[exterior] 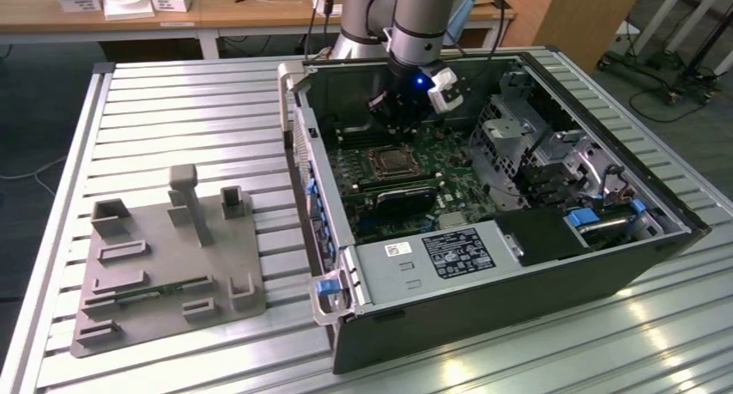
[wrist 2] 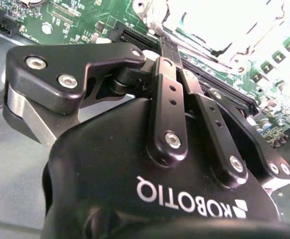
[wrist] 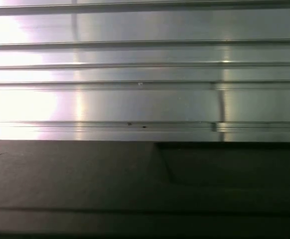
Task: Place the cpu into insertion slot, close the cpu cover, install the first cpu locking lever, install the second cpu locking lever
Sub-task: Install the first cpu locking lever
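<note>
The slatted aluminium table [exterior: 172, 111] carries everything, and its bright ribs also show in the first wrist view [wrist: 145, 74]. On it the open computer case [exterior: 516, 308] lies on its side, probably so the green circuit board [exterior: 441, 145] faces up where the arm [exterior: 424, 16] can reach straight down. At about 9 o'clock from the case sits a grey fixture plate [exterior: 149, 265] with upright posts and pockets, likely a holder for parts. Inside the case, at 6 o'clock from the board, a silver-grey box [exterior: 458, 252] bears white labels with fine print that I leave unread. White lettering also runs across the gripper's body. The gripper [exterior: 387, 124] hangs low inside the case, just at 12 o'clock of the insertion slot [exterior: 392, 162]. In the second wrist view the gripper [wrist 2: 160, 42] points at the glaring metal of that slot [wrist 2: 210, 25], and its fingers [wrist 2: 166, 74] are drawn together with no gap showing at the tips. Whether something thin is pinched there I cannot tell. The cpu cover [exterior: 392, 152] seems to lie flat over the slot, and the cpu [exterior: 393, 163] appears seated inside its window, though glare leaves that a judgement.
</note>
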Available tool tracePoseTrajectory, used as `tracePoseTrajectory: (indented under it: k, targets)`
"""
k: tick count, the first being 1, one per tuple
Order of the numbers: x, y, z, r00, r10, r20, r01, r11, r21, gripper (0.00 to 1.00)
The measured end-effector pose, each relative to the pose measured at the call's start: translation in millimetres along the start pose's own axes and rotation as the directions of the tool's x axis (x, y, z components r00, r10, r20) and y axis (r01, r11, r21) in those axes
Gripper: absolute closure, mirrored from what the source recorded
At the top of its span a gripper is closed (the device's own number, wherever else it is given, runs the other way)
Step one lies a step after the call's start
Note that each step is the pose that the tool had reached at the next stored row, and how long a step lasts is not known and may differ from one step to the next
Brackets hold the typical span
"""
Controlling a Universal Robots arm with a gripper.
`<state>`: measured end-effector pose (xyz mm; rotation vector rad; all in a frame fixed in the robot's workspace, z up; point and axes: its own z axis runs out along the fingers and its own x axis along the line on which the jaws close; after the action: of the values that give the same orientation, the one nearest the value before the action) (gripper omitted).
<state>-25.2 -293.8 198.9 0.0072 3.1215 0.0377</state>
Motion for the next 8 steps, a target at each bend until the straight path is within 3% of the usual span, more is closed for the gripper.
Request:
tracePoseTrajectory:
  k: [8]
  targets:
    - [-0.1,0.1,-3.7,1.0,0.0,0.0001,0.0,1.0,0.0006,0.9]
